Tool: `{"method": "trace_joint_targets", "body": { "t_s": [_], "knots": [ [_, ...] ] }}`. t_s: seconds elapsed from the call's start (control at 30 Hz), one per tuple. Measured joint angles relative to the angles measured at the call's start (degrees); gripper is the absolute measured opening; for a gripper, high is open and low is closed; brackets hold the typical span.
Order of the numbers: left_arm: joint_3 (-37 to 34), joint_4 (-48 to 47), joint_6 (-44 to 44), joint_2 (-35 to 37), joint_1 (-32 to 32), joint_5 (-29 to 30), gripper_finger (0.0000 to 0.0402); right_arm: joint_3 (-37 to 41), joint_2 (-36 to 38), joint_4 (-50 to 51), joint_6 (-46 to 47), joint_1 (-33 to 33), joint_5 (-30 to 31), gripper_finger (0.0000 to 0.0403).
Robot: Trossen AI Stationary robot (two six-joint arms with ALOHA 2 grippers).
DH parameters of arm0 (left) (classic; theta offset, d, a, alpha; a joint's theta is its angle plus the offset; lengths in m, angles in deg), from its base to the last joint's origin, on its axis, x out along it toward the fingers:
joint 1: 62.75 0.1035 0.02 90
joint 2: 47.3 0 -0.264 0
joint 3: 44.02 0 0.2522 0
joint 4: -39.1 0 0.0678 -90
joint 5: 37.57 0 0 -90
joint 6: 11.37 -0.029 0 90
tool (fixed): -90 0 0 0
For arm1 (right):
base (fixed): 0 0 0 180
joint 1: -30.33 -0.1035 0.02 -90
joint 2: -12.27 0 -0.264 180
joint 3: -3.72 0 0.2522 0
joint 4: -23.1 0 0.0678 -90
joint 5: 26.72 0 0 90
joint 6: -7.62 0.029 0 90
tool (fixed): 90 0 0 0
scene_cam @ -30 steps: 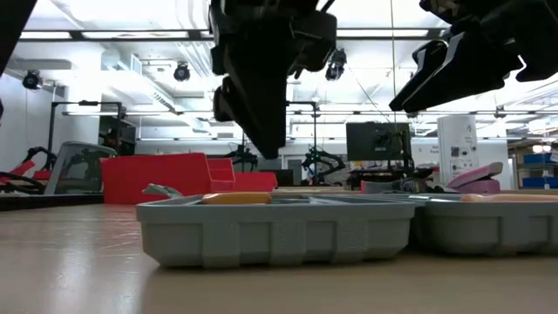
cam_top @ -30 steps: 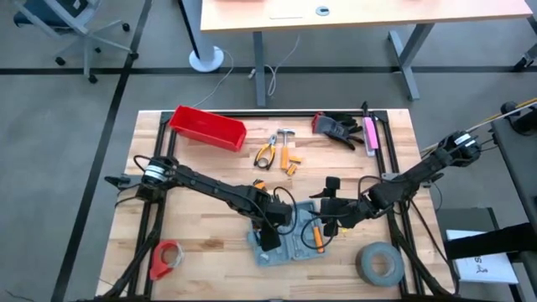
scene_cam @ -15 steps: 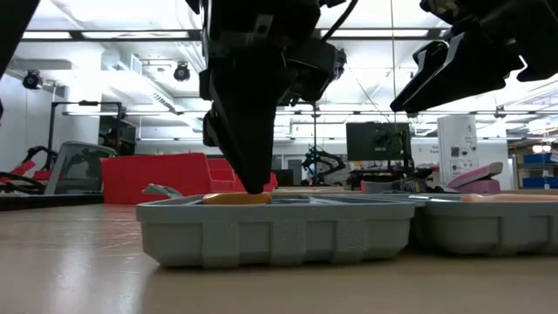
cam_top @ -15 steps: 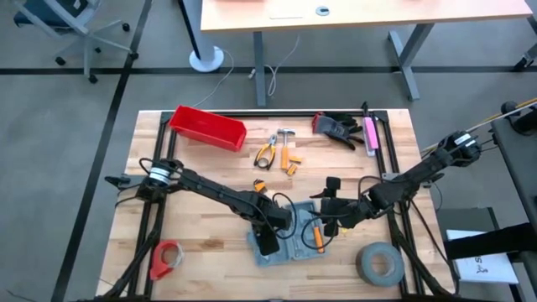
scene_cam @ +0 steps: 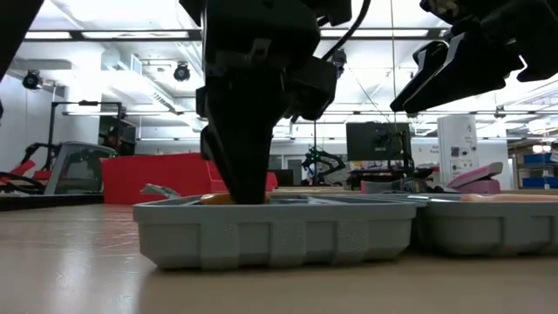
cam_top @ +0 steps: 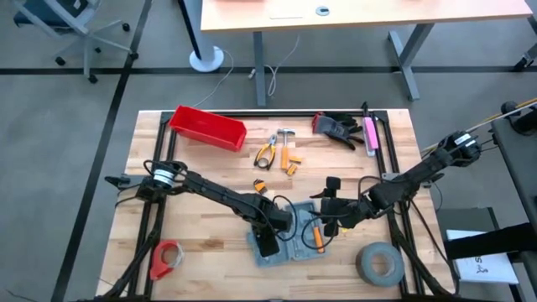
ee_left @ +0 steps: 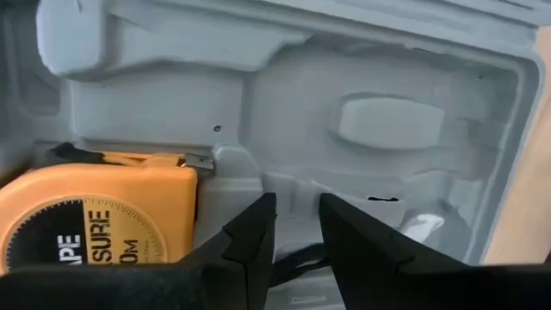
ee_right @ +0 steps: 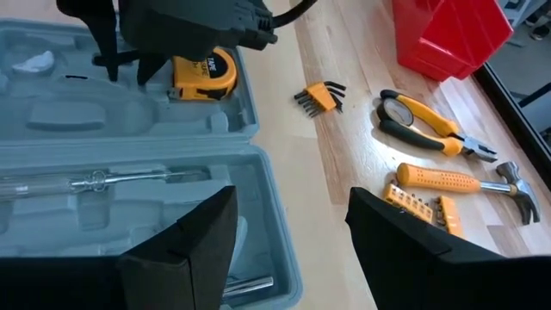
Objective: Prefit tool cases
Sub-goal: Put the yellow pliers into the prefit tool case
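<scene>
The grey-blue tool case [cam_top: 289, 239] lies open and flat on the table near its front edge, its rim showing in the low view [scene_cam: 270, 231]. An orange tape measure [ee_left: 95, 224] sits in a recess of its left half. My left gripper [ee_left: 297, 228] points steeply down into that half, right beside the tape measure. It is open by a narrow gap with nothing between the fingers. My right gripper [ee_right: 288, 250] hangs open above the case's right half [ee_right: 129, 198], where a screwdriver [ee_right: 112, 179] lies in a recess. My left gripper's fingertips [scene_cam: 240, 194] reach below the case's rim from above, beside the tape measure. Whether they touch the moulded floor I cannot tell.
Behind the case lie hex keys [ee_right: 318, 96], pliers [ee_right: 430, 125], a hammer [ee_right: 469, 181] and an orange bit holder [cam_top: 291, 164]. A red bin [cam_top: 207, 127] stands far left and gloves [cam_top: 337, 127] far right. A grey tape roll [cam_top: 379, 262] and a red roll [cam_top: 166, 256] lie near the front.
My left gripper has gone down from above the case into its left half, so that its fingertips now stand below the rim beside the tape measure.
</scene>
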Motion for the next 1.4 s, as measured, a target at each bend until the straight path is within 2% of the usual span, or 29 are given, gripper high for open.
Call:
{"method": "trace_joint_targets", "body": {
  "t_s": [0.2, 0.53, 0.9, 1.23, 1.4],
  "knots": [
    [0.2, -3.8, 1.1, -0.3, -0.1, 1.0, 0.0107, 0.0, 0.0, 0.0, 0.0, 0.0, 0.0, 0.0199],
    [0.1, -8.5, -0.4, -0.1, -0.1, 6.4, 0.0088, 0.0, 0.0, 0.0, 0.0, 0.0, 0.0, 0.0199],
    [-0.1, -14.3, -1.1, 0.7, 0.2, 17.8, 0.0096, 0.0, 0.0, 0.0, 0.0, 0.0, -0.1, 0.0199],
    [1.9, -14.4, -0.4, 2.9, 0.5, 17.7, 0.0093, 0.0, 0.0, 0.0, 0.0, 0.0, -0.1, 0.0199],
    [3.1, -14.6, 3.3, 3.0, 0.6, 17.3, 0.0084, 0.0, 0.0, 0.0, -0.1, 0.0, 0.0, 0.0199]
  ]
}}
